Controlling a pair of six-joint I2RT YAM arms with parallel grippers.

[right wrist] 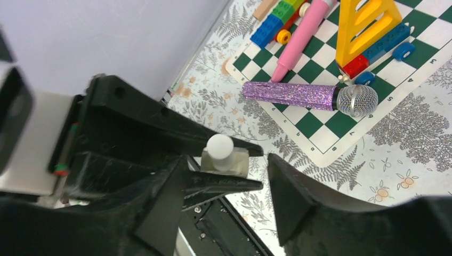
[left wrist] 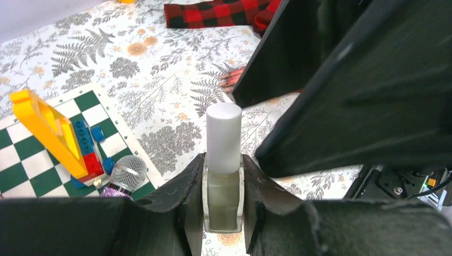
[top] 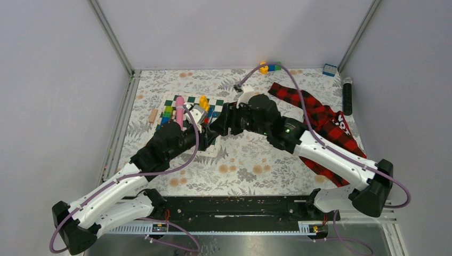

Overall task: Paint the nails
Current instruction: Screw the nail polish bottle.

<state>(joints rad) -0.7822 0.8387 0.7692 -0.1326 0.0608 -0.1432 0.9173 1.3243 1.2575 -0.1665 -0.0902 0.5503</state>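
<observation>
- Overhead, both arms meet just off the right edge of the chessboard mat (top: 216, 102), with the left gripper (top: 204, 121) and right gripper (top: 226, 120) facing each other. The plaid sleeve (top: 320, 114) lies well right of the mat. Its hand end runs under the right arm, so the nails cannot be made out.
- Left wrist: the jaws are clamped on a nail polish bottle (left wrist: 224, 200) of square clear glass with pale contents, held upright. Its smooth white cylindrical cap (left wrist: 224, 136) stands free above the fingers. A mesh-headed microphone (left wrist: 128, 172) rests on the mat's near corner.
- Right wrist: the jaws stand wide, and the cap shows in the gap ahead of the tips, untouched. The microphone's purple glitter handle lies across the mat beyond.
- The step in hand looks like uncapping. To do it well, centre the fingers on the cap, above the glass shoulder, and close squarely on the slick plastic. Then twist about the bottle's axis while the left holds firm. An off-centre pinch could slip or tilt the bottle.
</observation>
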